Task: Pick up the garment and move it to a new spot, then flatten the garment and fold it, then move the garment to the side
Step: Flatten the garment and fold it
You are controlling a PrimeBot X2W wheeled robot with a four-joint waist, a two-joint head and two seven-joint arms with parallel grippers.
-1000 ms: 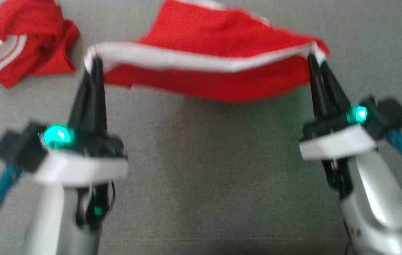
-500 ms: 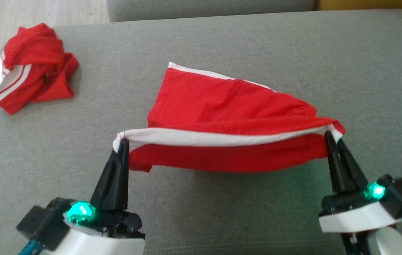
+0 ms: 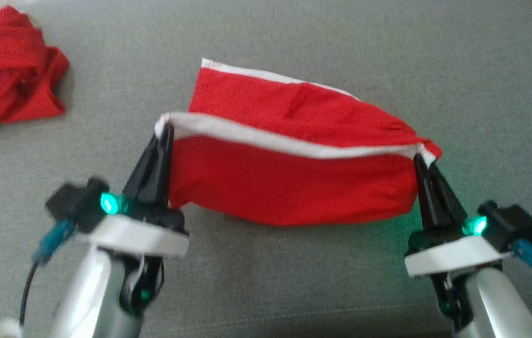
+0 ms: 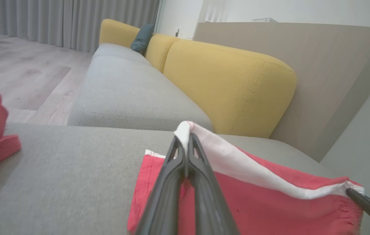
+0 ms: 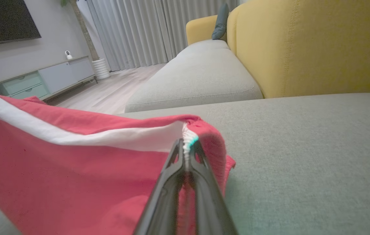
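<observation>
1. Left gripper (image 3: pixel 165 134) first, sitting at the lower left of the head view: pinching tight, both dark fingers pressed together on the left end of the white band (image 3: pixel 289 143) of the garment (image 3: pixel 289 188).
2. Right gripper (image 3: pixel 420 160) over at the lower right: doing pretty much the same, clamping closed on the band's other end, a bit of gathered white edge poking out between the tips in its own wrist view.
3. Garment itself, red apart from that band: hanging stretched between the two grippers, band pulling into a fairly straight line, front red panel drooping below it toward the grey seat (image 3: pixel 294 281). Not managing to tell whether the bottom edge is actually touching there.
4. Back part of the garment: lying on the seat beyond the band, showing a second white-edged hem along the far side.
5. Further off at the upper left: second red garment (image 3: pixel 8 89) with white stripes, sitting crumpled on the same seat, well apart from the held one.
6. Way back in the wrist views: another grey seat section (image 4: pixel 129 94) running away, yellow backrest (image 4: pixel 230 85) standing beside it, teal cushion (image 4: pixel 142 38) leaning at the far end, grey curtains (image 4: pixel 64 19) hanging behind, pale wood floor (image 4: pixel 25 75) showing alongside.
</observation>
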